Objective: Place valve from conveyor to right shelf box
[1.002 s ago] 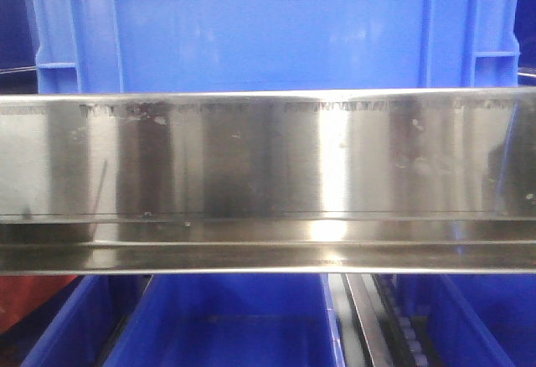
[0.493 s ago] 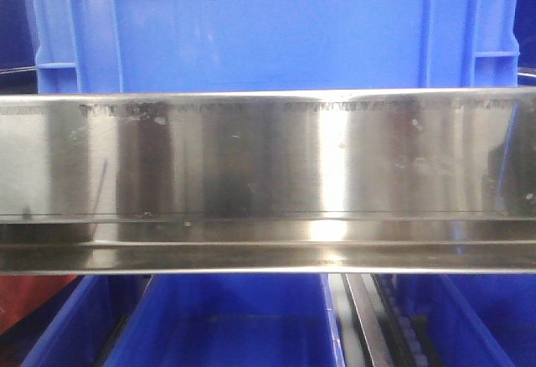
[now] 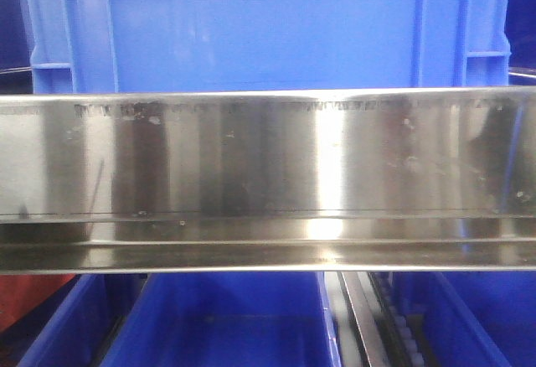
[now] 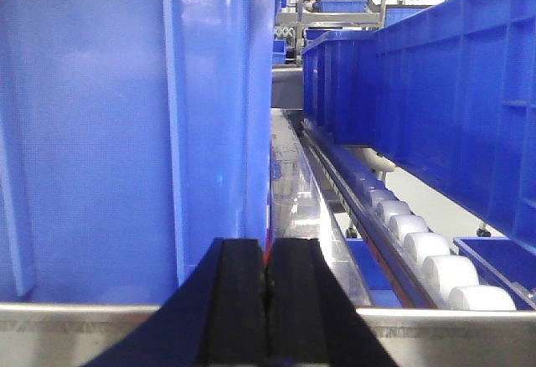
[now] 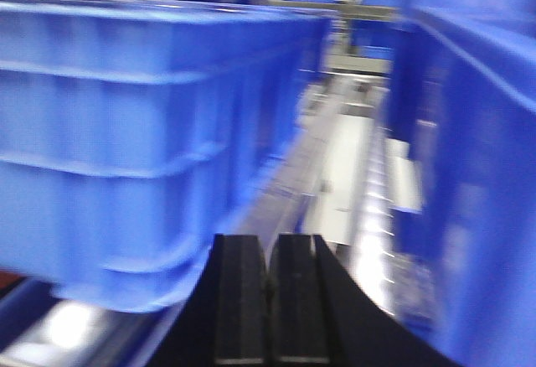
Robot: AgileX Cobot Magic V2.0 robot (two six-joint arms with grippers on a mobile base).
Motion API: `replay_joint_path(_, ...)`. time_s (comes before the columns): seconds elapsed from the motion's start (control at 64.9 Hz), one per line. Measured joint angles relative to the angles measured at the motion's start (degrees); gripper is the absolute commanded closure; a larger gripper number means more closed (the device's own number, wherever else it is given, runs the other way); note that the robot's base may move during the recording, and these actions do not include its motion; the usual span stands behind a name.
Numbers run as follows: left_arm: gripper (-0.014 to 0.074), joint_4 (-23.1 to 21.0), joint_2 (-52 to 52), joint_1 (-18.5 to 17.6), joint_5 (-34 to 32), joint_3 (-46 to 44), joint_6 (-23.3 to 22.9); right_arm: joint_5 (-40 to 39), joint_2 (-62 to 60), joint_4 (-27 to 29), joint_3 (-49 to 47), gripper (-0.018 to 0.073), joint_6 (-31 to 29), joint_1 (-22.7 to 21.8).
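While my front camera faces the right shelf (image 3: 268, 157), its shiny front rail fills the view, with a blue box (image 3: 251, 23) standing above it. My left tool (image 4: 266, 300) is pressed closed with nothing between. My right tool (image 5: 270, 300) is closed and empty too. I cannot see the valve anywhere.

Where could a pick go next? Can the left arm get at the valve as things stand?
Probably not: no valve shows. The left gripper, shut and empty, faces a blue crate behind the steel shelf rail.
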Motion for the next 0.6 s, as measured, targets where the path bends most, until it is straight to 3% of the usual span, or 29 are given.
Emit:
replay_joint_path(0.293, 0.0708, 0.0, 0.0, 0.0, 0.0, 0.0, 0.0, -2.0, -9.3, 1.2, 8.3, 0.0715, 0.0, -10.6)
replay_joint_path(0.601, 0.0708, 0.0, 0.0, 0.0, 0.0, 0.0, 0.0, -5.8, -15.0, 1.1, 17.2, 0.0715, 0.0, -13.2)
